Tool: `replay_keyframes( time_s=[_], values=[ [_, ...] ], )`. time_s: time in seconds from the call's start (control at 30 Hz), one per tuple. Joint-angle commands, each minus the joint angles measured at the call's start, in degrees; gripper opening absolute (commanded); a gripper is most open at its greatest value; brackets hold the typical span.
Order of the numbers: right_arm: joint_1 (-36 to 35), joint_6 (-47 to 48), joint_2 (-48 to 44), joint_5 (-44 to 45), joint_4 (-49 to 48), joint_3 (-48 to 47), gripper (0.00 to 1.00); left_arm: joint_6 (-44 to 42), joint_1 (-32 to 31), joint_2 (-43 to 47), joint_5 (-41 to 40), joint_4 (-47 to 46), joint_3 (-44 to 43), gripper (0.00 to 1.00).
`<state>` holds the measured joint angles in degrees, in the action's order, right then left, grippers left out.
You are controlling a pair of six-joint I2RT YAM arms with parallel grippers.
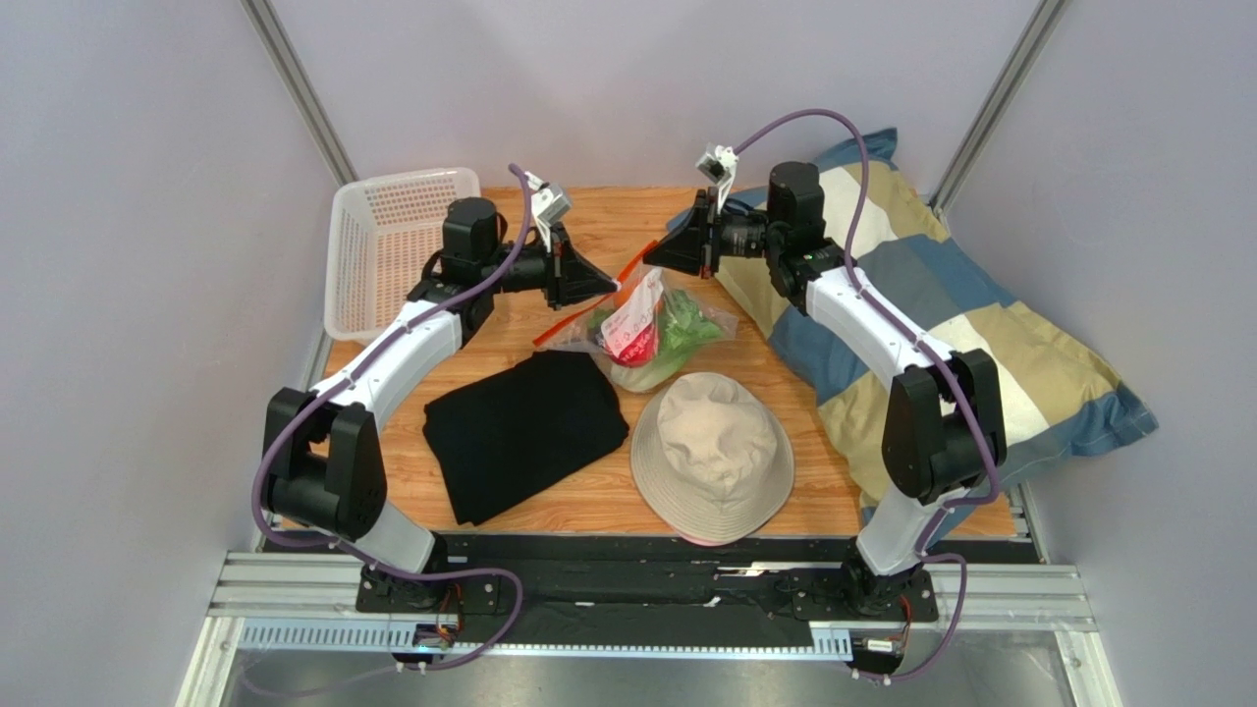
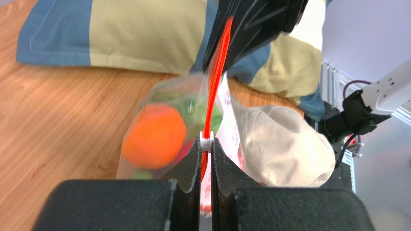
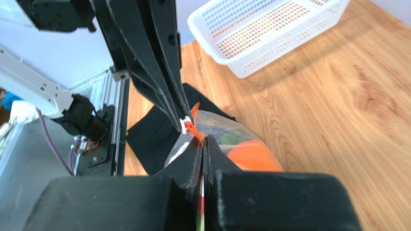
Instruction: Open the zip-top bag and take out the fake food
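While the left end effector and right end effector each clamp its orange-red zip strip, the zip-top bag droops between them over the bench, fake food inside.

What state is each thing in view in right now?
zip-top bag: zip strip looks shut, stretched between both grippers
fake food: inside the bag
left gripper: shut on the zip strip by its white slider
right gripper: shut on the zip strip
bucket hat: crown up
black cloth: folded, lying flat
white mesh basket: upright, empty
pillow: lying flat
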<state>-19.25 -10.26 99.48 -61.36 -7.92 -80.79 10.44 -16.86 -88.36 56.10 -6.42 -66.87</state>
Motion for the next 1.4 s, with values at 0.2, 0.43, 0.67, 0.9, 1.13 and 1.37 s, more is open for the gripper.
replay_keyframes(
  time_s=[0.2,0.43,0.67,0.9,1.13,1.37],
  values=[
    [2.4,-11.1,2.0,13.2,-15.1,-3.4,0.0,1.1,1.0,14.7,-19.1,18.9,11.0,0.0],
    [-0.1,-19.3,9.1,17.3,-22.0,-7.2,0.0,10.0,0.9,25.2,-21.0,20.1,20.3,0.0],
    [-1.2,-21.9,15.4,17.5,-16.1,-14.3,0.0,15.6,-3.7,23.8,-22.8,19.1,19.2,0.0],
    [-1.3,-21.4,19.0,23.2,2.0,-24.2,0.0,18.0,-4.5,19.8,-22.3,21.5,17.6,0.0],
    [-3.5,-21.8,21.9,28.6,25.7,-35.1,0.04,15.9,-4.6,13.8,-20.8,22.3,10.2,0.0],
    [-3.6,-26.6,18.8,40.7,51.7,-42.3,1.0,20.6,-4.6,10.7,-18.1,18.0,7.0,0.0]
  ],
)
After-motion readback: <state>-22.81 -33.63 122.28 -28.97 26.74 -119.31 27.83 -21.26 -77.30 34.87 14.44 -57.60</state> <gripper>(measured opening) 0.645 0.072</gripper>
